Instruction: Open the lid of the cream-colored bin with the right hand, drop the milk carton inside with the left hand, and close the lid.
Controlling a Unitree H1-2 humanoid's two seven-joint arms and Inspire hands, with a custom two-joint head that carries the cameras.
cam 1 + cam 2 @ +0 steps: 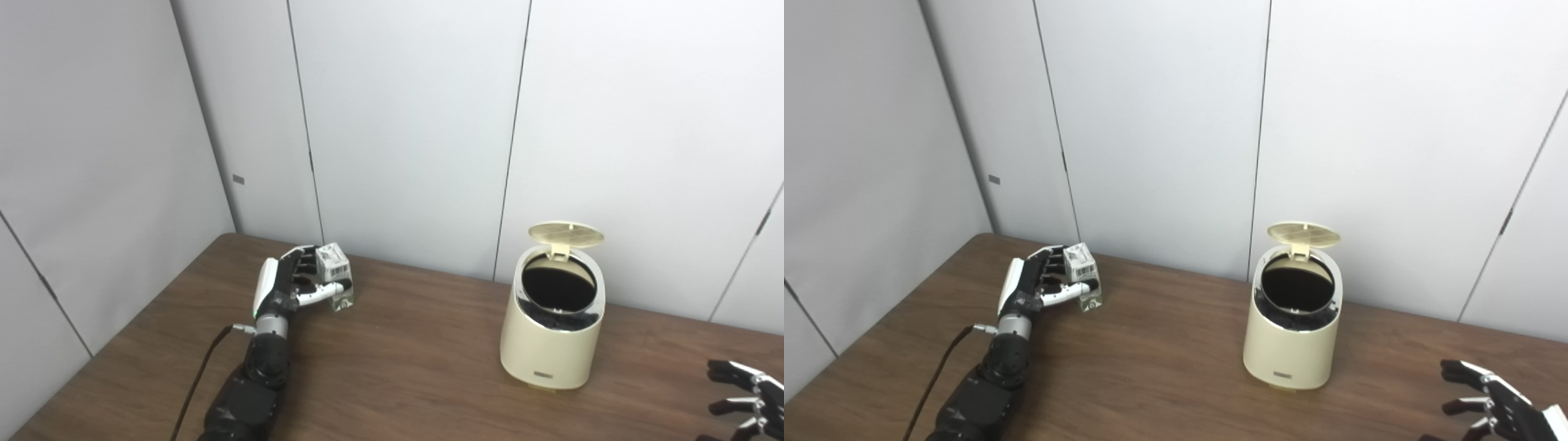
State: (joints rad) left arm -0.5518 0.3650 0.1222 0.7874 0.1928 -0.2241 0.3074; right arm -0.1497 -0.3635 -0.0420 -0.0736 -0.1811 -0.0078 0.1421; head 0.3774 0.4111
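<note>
Left eye view: L hand [288, 285] fingers wrapped round small white boxy milk carton [334, 269], upright on brown wood bench [404, 361]. Cream-coloured round plastic bin [551, 318], lid [566, 234] up, stands well to carton's right. R hand [744, 392] spread, holding nothing, w/ bin between hands.

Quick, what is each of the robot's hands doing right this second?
Left hand: shut on the milk carton, which stands on the table.
Right hand: open, holding nothing, low at the picture's right edge.

Two head cameras side by side, looking down at table [392, 367], both sharing nearly the whole scene
</note>
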